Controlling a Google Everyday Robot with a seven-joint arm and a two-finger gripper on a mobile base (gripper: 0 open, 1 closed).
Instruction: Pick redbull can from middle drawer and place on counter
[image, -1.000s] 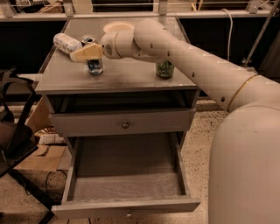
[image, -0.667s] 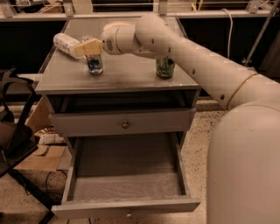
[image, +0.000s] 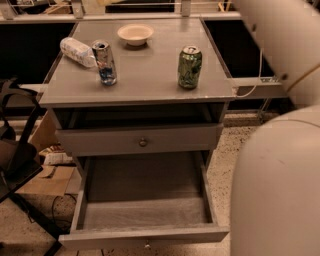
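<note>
Camera view: redbull can (image: 105, 62) stands upright on counter (image: 150, 80); middle drawer (image: 145, 212) open; gripper outside frame, grip undeterminable.

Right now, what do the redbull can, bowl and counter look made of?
Redbull can: likely thin metal, glossy silver-blue, bright glints on top. Bowl: matte cream, ceramic or plastic, cannot tell. Counter: matte grey, maybe laminate or painted board, soft sheen only. Gripper: out of view.

Robot lab workspace, grey drawer cabinet (image: 100, 141), speckled floor (image: 226, 145), loose cable (image: 253, 82), cardboard (image: 50, 181), gripper out of view.
</note>
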